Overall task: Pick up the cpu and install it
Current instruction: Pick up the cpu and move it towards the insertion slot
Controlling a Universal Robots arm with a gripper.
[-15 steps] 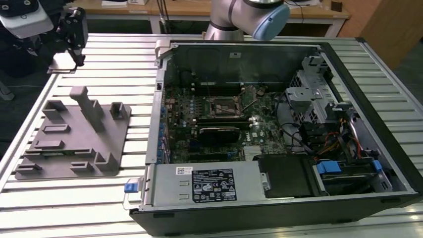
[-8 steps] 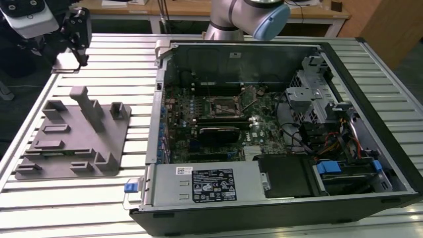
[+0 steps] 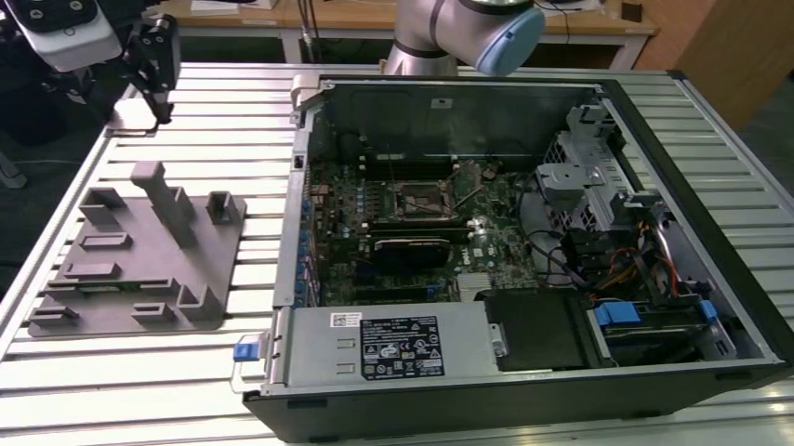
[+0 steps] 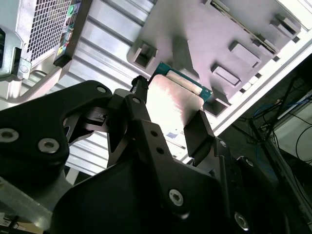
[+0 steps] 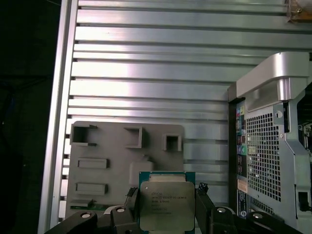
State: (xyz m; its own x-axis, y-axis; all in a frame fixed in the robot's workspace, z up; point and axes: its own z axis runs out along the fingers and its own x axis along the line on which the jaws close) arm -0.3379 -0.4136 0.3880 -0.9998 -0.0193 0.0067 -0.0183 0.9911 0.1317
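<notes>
Between the two black fingers (image 5: 204,209) of the hand (image 5: 167,196) sits the cpu (image 5: 167,207), clamped on opposite edges. Its silver lid faces the camera in the first wrist view, with a green board edge showing around it. In the second wrist view the hand (image 4: 168,114) grips the same cpu (image 4: 170,102) from the other side: pale glaring face, green edge along the far side, one finger pad (image 4: 197,131) pressed on its edge. The cpu is held up off the grey tray (image 5: 117,161), which lies flat on the slatted metal desk (image 5: 146,63) behind it in both wrist views. The tray's square pockets and raised blocks are visible. In the exterior view the hand (image 3: 159,110) hangs at the exterior view's left, over the far corner of the desk (image 3: 248,121), beyond the tray (image 3: 137,251) and its upright posts. I cannot make out the cpu itself there. An open computer case (image 3: 496,404) lies on its side on the desk toward the exterior view's right, well apart from the hand. Inside it are a green motherboard (image 3: 496,246) and a black-framed socket (image 3: 419,197) near the board's middle. Cables and a drive cage are on the case's far right, and a labelled power supply (image 3: 385,346) is along the near edge. The case's perforated rear panel (image 5: 263,156) shows beside the tray in the first wrist view. The arm's grey and blue joint (image 3: 478,28) sits behind the case.
</notes>
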